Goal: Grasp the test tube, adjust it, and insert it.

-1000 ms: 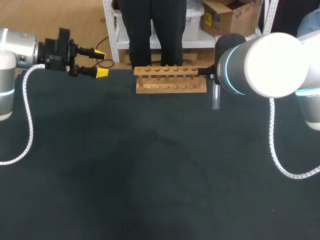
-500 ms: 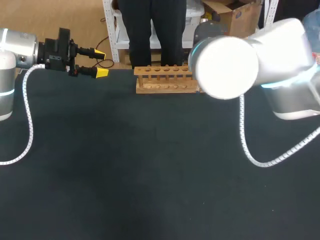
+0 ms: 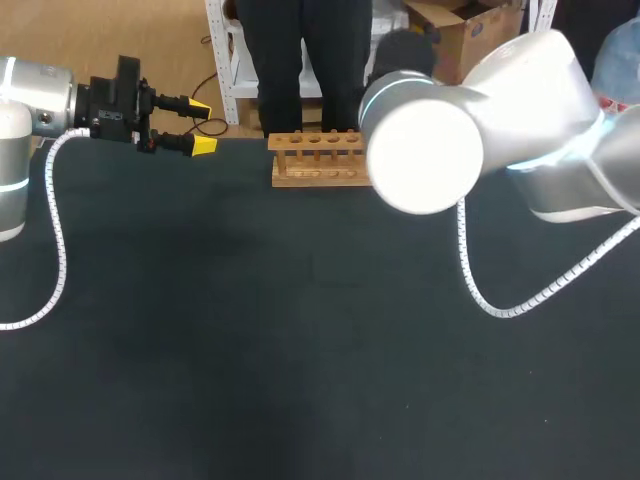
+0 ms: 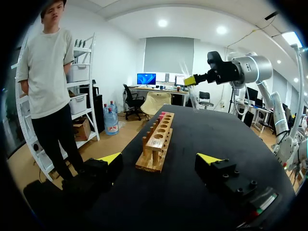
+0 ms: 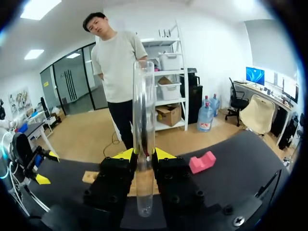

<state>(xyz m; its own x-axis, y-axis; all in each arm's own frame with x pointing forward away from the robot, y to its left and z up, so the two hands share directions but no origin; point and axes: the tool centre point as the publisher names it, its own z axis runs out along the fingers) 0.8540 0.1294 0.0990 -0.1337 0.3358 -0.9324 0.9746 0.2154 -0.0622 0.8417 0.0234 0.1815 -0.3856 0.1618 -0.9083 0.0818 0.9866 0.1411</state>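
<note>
The wooden test tube rack [image 3: 313,160] stands at the table's far edge, and my right arm [image 3: 430,150] covers its right end. In the right wrist view a clear test tube [image 5: 143,120] stands upright with my right gripper [image 5: 143,155] shut on its lower part. The left wrist view shows that right gripper [image 4: 191,80] holding the tube [image 4: 190,91] above the rack's [image 4: 156,142] far end. My left gripper [image 3: 198,126] hangs open and empty left of the rack, level with it; in its own view the left gripper [image 4: 160,159] faces the rack's near end.
A small pink block [image 5: 202,162] lies on the dark table ahead of the right gripper, near the rack's far end [image 4: 162,114]. The white cables of both arms trail over the table [image 3: 300,330] at its sides.
My right arm has swung left across the rack's right end, carrying the tube with it. The tube no longer shows in the head view. The left arm has stayed still.
</note>
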